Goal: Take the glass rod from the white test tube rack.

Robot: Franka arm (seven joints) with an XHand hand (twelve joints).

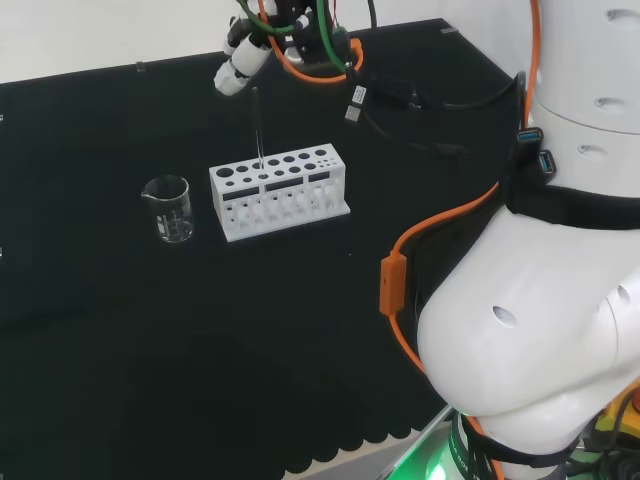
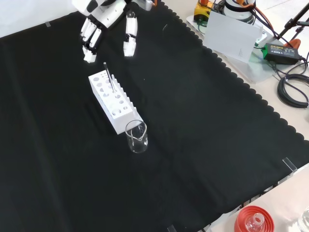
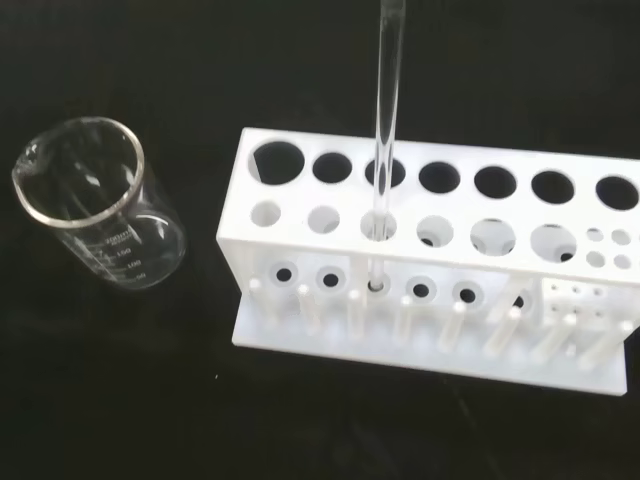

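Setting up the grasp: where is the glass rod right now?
The glass rod stands upright in a hole of the white test tube rack, right of the beaker in the head view, below the hand.

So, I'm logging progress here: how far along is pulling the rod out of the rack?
Nothing is done yet: the glass rod stands upright in a hole of the white rack, beside the beaker. In hand: the hand hovers over the rod's top, fingers relaxed, not touching. Left: grasp the rod and lift it out.

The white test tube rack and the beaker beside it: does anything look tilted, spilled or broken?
Nothing stands out. The rack stands flat, the glass rod is upright in one hole, and the beaker stands upright and looks empty.
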